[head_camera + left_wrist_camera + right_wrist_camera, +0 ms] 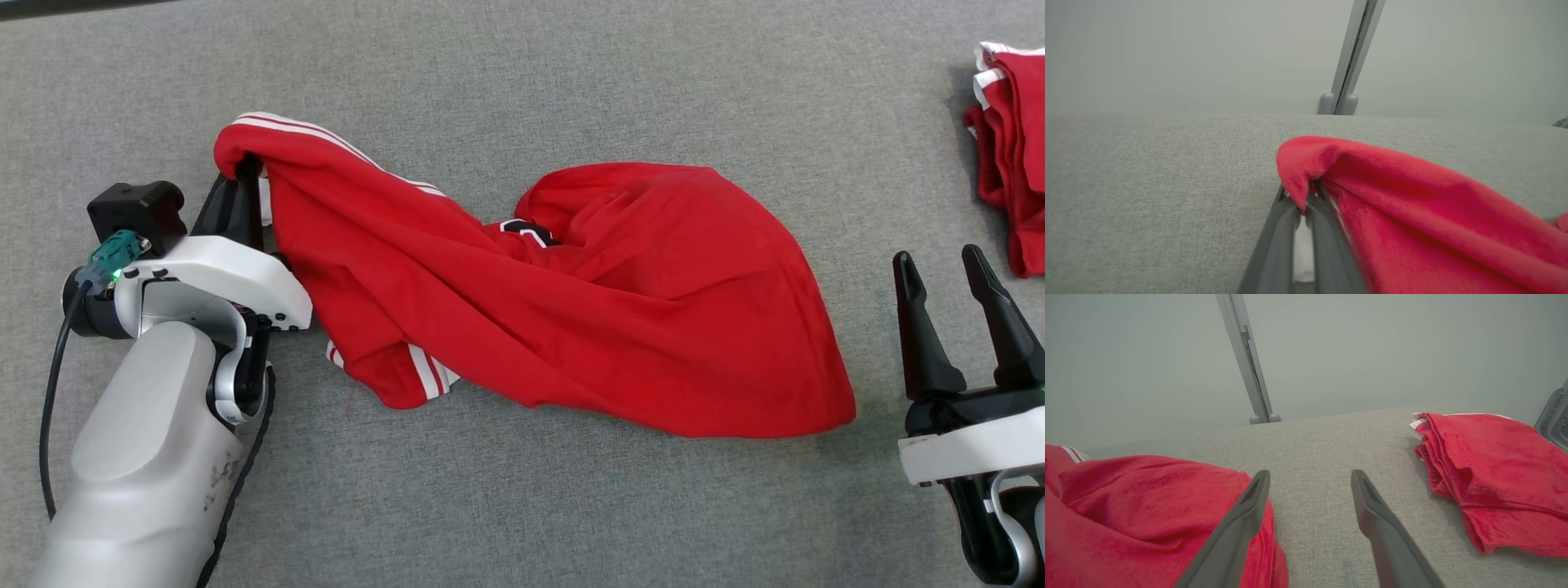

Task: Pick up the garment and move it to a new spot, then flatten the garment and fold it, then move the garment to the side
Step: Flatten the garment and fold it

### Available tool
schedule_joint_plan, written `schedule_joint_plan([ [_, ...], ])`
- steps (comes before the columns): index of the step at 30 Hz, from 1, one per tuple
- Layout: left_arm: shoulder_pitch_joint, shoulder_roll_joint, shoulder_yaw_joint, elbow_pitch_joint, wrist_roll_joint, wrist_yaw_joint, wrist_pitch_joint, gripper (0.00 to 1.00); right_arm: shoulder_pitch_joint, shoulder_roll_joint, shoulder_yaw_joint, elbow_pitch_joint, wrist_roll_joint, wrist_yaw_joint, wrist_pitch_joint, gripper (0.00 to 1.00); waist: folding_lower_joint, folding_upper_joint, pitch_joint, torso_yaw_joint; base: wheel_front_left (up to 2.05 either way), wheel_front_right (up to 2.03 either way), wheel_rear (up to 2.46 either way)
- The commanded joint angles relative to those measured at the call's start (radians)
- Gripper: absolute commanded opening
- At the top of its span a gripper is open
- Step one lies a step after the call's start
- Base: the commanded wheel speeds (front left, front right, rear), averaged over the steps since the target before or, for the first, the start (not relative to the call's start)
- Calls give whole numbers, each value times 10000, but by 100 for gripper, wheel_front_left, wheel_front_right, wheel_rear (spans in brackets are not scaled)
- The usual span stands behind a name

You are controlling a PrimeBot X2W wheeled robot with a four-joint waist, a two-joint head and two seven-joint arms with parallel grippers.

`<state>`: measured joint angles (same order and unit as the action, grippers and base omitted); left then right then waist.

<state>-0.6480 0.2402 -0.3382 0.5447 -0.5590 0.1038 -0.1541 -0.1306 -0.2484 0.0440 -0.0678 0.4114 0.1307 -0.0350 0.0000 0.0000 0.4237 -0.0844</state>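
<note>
Left claw [242, 173] is clenched on a striped edge of the garment [588, 327] and holds that corner up off the grey surface [522, 506]. The rest of the garment lies crumpled in the middle. Right claw [947, 278] is released and empty, near the garment's right hem. A folded red pile [1012, 147] sits at the far right. By my reading the pick-up is only just begun; moving, flattening, folding and setting aside are all left to do.

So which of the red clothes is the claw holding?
The big crumpled red garment in the middle: the left claw pinches its white-striped corner. The folded red pile at the far right lies untouched.
</note>
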Motion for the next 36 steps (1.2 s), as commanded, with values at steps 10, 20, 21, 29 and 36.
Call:
schedule_joint_plan([
  [10, 264, -415, 330, 610, 358, -189, -1095, 100, -54, -112, 11, 188, -95, 0, -152, 100, 0, 0, -537, 279, 0, 0, 0],
  [20, 3650, -515, 1594, -3947, 2346, 114, -1102, 100, 410, -142, 202, 74, -340, 0, 170, 100, 0, 0, -1764, 849, 0, 0, 0],
  [21, 3954, -520, 1582, -4215, 2507, 143, -1103, 100, 494, -144, 194, 66, -374, 0, 217, 100, 0, 0, -1888, 886, 0, 0, 0],
  [29, 5964, -334, 1196, -5471, 3037, 437, -830, 100, 1132, -119, 398, 6, -593, 0, 539, 100, 0, 0, -2831, 950, 0, 0, 0],
  [36, 7022, -235, 986, -5901, 3050, 651, -429, 100, 1679, -7, 394, -145, -696, 0, 794, 100, 0, 0, -3523, 961, 0, 0, 0],
])
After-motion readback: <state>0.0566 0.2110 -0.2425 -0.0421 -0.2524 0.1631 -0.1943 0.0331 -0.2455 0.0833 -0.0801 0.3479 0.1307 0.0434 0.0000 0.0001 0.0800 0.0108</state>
